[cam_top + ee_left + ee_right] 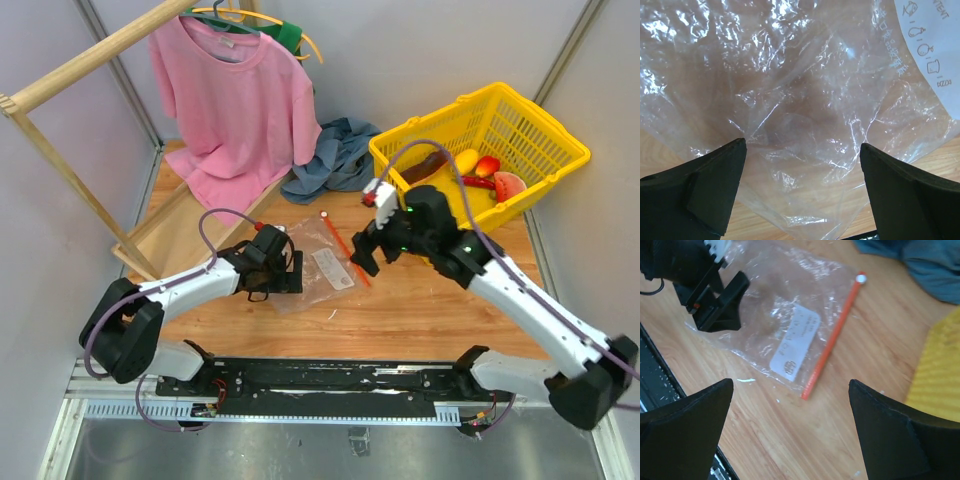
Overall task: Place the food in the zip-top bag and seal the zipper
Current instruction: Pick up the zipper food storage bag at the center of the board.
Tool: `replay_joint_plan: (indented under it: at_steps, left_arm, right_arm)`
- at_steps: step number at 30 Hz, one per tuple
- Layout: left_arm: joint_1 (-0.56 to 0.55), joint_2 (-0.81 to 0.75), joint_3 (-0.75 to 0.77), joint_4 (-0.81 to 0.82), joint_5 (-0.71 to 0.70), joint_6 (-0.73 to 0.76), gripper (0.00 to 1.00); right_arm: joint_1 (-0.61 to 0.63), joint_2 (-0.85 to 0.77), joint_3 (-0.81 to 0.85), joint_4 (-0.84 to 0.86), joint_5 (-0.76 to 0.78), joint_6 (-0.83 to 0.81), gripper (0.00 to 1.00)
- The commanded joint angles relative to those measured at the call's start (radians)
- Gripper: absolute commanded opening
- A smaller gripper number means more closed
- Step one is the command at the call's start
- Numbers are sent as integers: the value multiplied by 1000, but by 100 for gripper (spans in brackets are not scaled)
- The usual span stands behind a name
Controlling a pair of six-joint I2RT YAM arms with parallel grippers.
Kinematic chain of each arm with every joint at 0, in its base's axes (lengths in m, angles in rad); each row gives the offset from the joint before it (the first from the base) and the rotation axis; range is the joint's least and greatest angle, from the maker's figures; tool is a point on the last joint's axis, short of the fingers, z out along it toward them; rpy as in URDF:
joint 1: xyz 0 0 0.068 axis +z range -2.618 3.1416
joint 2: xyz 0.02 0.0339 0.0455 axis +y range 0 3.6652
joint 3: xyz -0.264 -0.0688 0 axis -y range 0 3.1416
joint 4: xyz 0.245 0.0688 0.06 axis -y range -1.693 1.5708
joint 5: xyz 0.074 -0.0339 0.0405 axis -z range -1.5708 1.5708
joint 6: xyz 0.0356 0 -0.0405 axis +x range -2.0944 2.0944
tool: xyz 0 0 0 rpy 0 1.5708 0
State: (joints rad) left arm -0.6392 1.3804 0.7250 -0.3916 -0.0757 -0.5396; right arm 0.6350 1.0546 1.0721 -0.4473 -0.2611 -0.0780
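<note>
1. The bag lies flat on the surface between the two arms. The food all sits in the basket, well apart from the bag and behind the right arm.
2. The zipper runs along the bag's right edge. Its long axis is diagonal, with the slider at the far end and the other end nearer the arm bases.
3. The right end effector hovers just beside the zipper's near end, jaws wide apart and holding nothing. It is the nearer one to both the zipper and the basket.
4. The left end effector is over the bag's opposite, left side. Its jaws are spread wide with crinkled plastic beneath the gap and nothing pinched. I cannot tell whether the tips touch the film.
5. The label is white. In the left wrist view its edge shows letters ending "ENT" above a row of small icons. Pale characters printed on the plastic beside it are too faint to read. In the right wrist view the label is blurred, and no brand is legible.
</note>
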Motion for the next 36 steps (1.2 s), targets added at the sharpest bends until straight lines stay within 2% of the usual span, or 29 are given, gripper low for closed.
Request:
replay_joint_plan:
  at_steps: [1, 8, 15, 23, 36]
  left_arm:
    - [12, -33, -27, -6, -34, -21, 99]
    - [15, -48, -54, -1, -51, -31, 99]
    - [15, -48, -67, 21, -37, -30, 99]
    - [15, -48, -82, 44, -18, -29, 99]
    - [15, -38, -85, 57, -5, -28, 99]
  right_arm:
    - [101, 179, 51, 33, -23, 48, 99]
    - [110, 450, 97, 32, 82, 190, 88]
    - [106, 612, 54, 124, 133, 280, 88]
    - [84, 698, 40, 197, 127, 334, 95]
    - [68, 698, -10, 263, -8, 351, 89]
